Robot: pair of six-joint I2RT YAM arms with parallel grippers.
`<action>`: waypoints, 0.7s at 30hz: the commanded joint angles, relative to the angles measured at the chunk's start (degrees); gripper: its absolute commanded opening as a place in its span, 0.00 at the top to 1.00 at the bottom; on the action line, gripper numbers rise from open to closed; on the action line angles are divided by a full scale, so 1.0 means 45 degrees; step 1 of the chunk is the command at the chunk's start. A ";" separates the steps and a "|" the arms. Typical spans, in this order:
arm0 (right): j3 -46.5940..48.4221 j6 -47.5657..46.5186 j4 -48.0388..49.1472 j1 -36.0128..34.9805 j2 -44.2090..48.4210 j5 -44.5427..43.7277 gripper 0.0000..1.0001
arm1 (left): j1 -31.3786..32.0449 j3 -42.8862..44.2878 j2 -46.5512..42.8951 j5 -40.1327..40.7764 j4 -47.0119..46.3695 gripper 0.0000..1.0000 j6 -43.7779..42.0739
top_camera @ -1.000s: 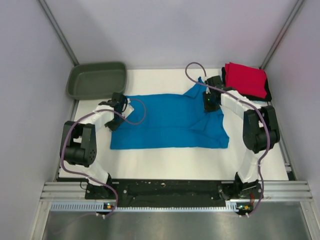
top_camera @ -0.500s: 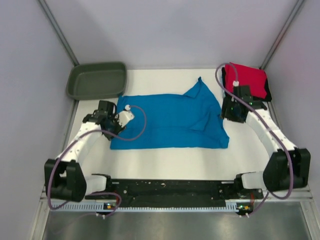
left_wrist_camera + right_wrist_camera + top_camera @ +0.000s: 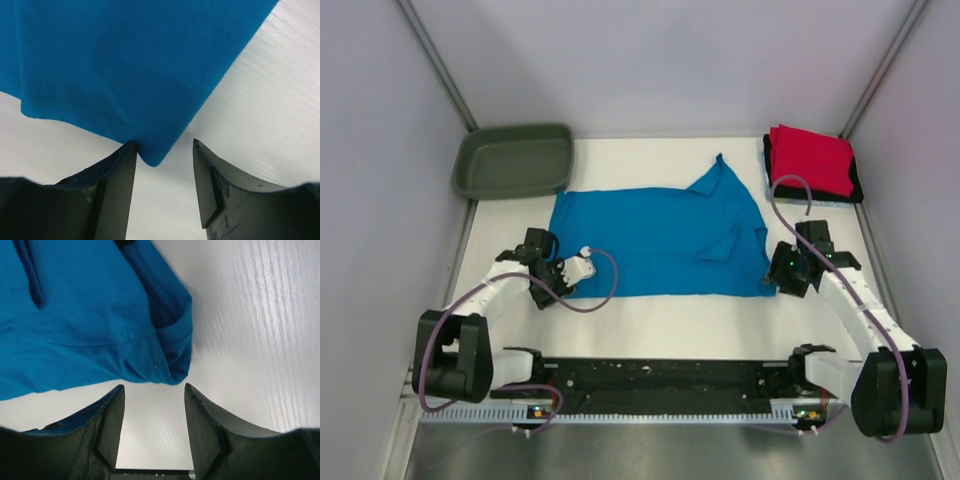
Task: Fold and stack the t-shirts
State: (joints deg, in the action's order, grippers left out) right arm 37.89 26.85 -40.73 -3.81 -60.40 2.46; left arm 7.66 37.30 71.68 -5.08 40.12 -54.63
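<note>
The white desk (image 3: 650, 325) sits boxed in by pale walls, with a green tub (image 3: 513, 160) at its far left corner and a folded red shirt (image 3: 810, 160) on a dark one at its far right. Between them the blue shirt (image 3: 650, 240) lies with its near side already folded in over the body. Its long axis runs left to right across the desk, with the hem pointing left and the collar and sleeve end pointing right. The left jaws stand open low at the shirt's near-left corner, and the tip of that corner pokes into the gap between them. The right jaws, also open and holding nothing, sit at the near-right corner, where the rumpled cloth lies just ahead of the gap. Each arm is nearest its own corner, so I'd guess the coming fold lifts this near edge and carries it away from the arms.
</note>
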 commanded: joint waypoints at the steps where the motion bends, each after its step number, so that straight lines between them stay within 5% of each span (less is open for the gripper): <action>1: -0.0625 0.0615 0.1393 0.0709 -0.0950 0.1131 0.51 | 0.0055 -0.0183 0.0340 0.0075 -0.1277 0.48 -0.0223; 6: -0.1464 0.0634 0.2135 0.1901 -0.1109 0.1232 0.60 | 0.0055 -0.0358 0.0439 0.0016 -0.1628 0.69 -0.0164; 10: -0.1623 0.0635 0.2665 0.2681 -0.1537 0.1698 0.93 | 0.0055 -0.0593 0.0438 0.0152 -0.2020 1.00 -0.0126; 11: -0.1623 0.0673 0.2645 0.2935 -0.1558 0.2009 1.00 | 0.0055 -0.0632 0.0438 0.0288 -0.2098 1.00 -0.0048; 21: 0.0035 0.1904 -0.2389 0.3680 0.0961 0.2032 1.00 | -0.0042 0.0089 -0.0186 0.2380 -0.0462 1.00 -0.0418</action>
State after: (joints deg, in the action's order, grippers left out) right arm 31.83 33.28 -40.12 11.90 -59.42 12.78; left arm 7.86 35.55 73.34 1.83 33.08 -55.51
